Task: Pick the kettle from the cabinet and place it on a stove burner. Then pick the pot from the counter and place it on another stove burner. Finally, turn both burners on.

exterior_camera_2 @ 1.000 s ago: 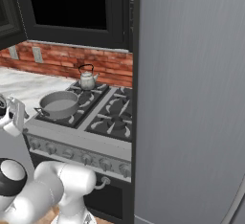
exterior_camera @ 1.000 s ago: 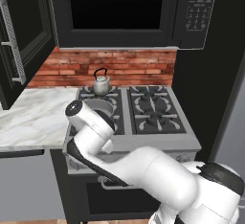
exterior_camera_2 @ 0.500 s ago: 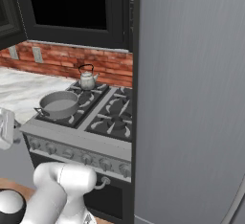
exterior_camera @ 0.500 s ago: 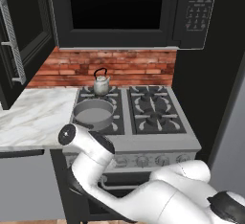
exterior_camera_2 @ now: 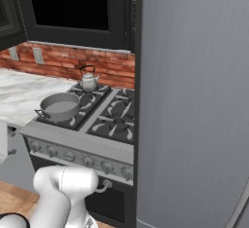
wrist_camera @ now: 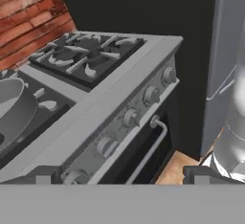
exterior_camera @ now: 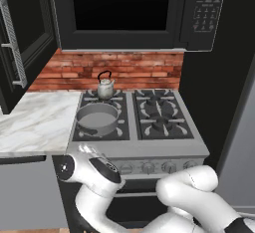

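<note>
You had the small rounded silvery-grey metal kettle with the tall black arched handle (exterior_camera: 105, 86) standing upright on the rear left burner of the steel range (exterior_camera: 149, 150), close under the red brick backsplash (exterior_camera: 144, 71). In the right base view the same kettle (exterior_camera_2: 88, 80) sat at the back of the range, against the brick. The wide shallow grey metal pot with two small dark loop handles (exterior_camera: 97, 117) rested on the front left burner, just in front of the kettle and apart from it; from the right its near loop handle stuck out toward the white-grey veined marble bench (exterior_camera_2: 24, 91) beside the range. The two right-hand burners under their black cast-iron grates (exterior_camera: 158, 113) carried nothing. The row of round front knobs (exterior_camera: 148, 167) ran along the range's front panel, below the pot. Your arm was folded low in front of the range, its white wrist link (exterior_camera: 94, 173) level with the knob panel at the left end. The hand view looked slantwise across the front of the range: the pot's rim (wrist_camera: 14, 110) at the left edge, the knobs (wrist_camera: 130, 117) in a diagonal line, the oven door's grey bar handle (wrist_camera: 152, 147) beneath them, and the grey refrigerator side (wrist_camera: 225, 46) beyond. The claw's two dark tips (wrist_camera: 119, 175) showed at the bottom, well apart, left and right, with nothing between them and touching no knob. The black microwave with keypad (exterior_camera: 149, 10) hung above the range; the black matte wall cabinet (exterior_camera: 25, 33) stood at the left.
</note>
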